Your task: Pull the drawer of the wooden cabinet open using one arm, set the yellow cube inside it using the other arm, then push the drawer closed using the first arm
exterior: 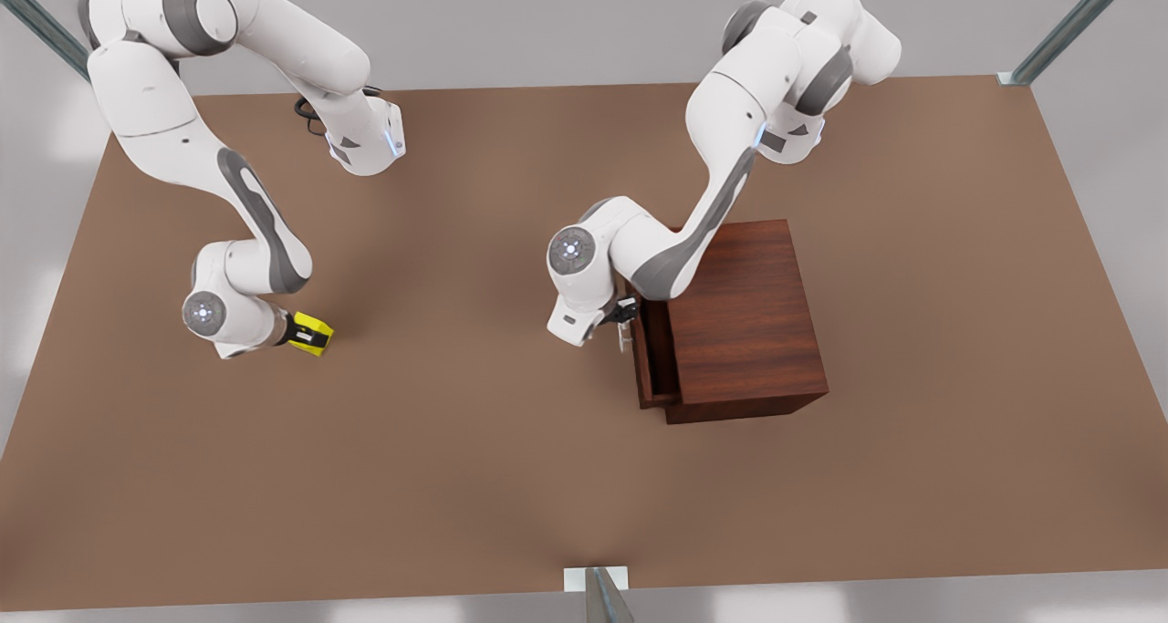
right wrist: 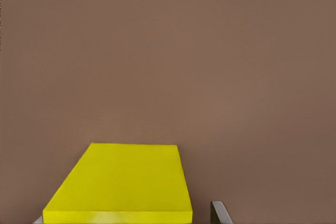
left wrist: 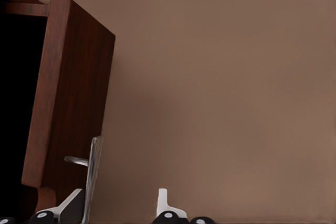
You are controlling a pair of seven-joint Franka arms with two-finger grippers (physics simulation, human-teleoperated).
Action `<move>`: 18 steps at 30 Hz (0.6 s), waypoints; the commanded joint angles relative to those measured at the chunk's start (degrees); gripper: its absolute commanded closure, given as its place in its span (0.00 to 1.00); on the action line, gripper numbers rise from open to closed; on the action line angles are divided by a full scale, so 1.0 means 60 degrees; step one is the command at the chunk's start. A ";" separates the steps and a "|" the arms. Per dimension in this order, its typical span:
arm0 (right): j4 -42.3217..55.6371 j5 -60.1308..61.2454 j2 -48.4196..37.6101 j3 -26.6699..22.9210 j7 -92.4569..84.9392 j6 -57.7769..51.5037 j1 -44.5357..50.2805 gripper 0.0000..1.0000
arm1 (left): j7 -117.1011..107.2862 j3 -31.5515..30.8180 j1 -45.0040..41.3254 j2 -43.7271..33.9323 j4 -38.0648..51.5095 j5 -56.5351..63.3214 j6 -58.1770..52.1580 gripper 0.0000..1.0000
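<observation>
The yellow cube [exterior: 315, 336] lies on the brown tabletop [exterior: 474, 477] towards its edge on the front view's left, well apart from the wooden cabinet [exterior: 744, 322]. The right gripper [exterior: 306, 333] reaches to the cube, which sits between its fingers. In the right wrist view the cube [right wrist: 123, 182] lies close under the camera with one fingertip [right wrist: 220, 212] just beside it and a gap between them, so the jaws stand spread and nothing is clamped.

The drawer [exterior: 650, 368] is pulled a little way out of the cabinet's front. The left gripper [exterior: 624, 317] is at the drawer's silver bar handle [exterior: 624, 334]. In the left wrist view the handle [left wrist: 92, 174] runs just beside one finger [left wrist: 71, 205], with the other finger [left wrist: 163, 203] well off to the side: the jaws are spread and straddle the bar without pinching it.
</observation>
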 commanded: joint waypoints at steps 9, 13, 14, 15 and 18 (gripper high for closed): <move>0.0076 -0.0065 -0.0162 0.0311 -0.0345 0.0443 -0.0026 0.51 | -0.1316 -0.0355 -0.0073 0.0228 0.0511 -0.0042 0.1062 0.29; 0.0384 -0.0065 -0.0367 0.1586 -0.0374 0.0311 -0.1081 0.50 | -0.1595 -0.0663 -0.0059 -0.0065 0.1434 -0.0920 0.0038 0.29; 0.0515 -0.0065 -0.0367 0.1644 -0.0388 0.0296 -0.1095 0.50 | -0.1551 -0.0663 0.0101 -0.0415 0.1464 -0.1111 -0.0445 0.28; 0.1027 -0.0065 -0.0397 0.1908 -0.0301 -0.0200 -0.1095 0.50 | -0.0805 -0.0692 0.0687 -0.0856 0.1464 -0.1521 -0.1412 0.26; 0.2990 -0.0051 -0.0382 0.3182 -0.0096 -0.2676 -0.1081 0.50 | 0.1510 -0.0706 0.2752 -0.1296 0.1464 -0.2254 -0.3112 0.00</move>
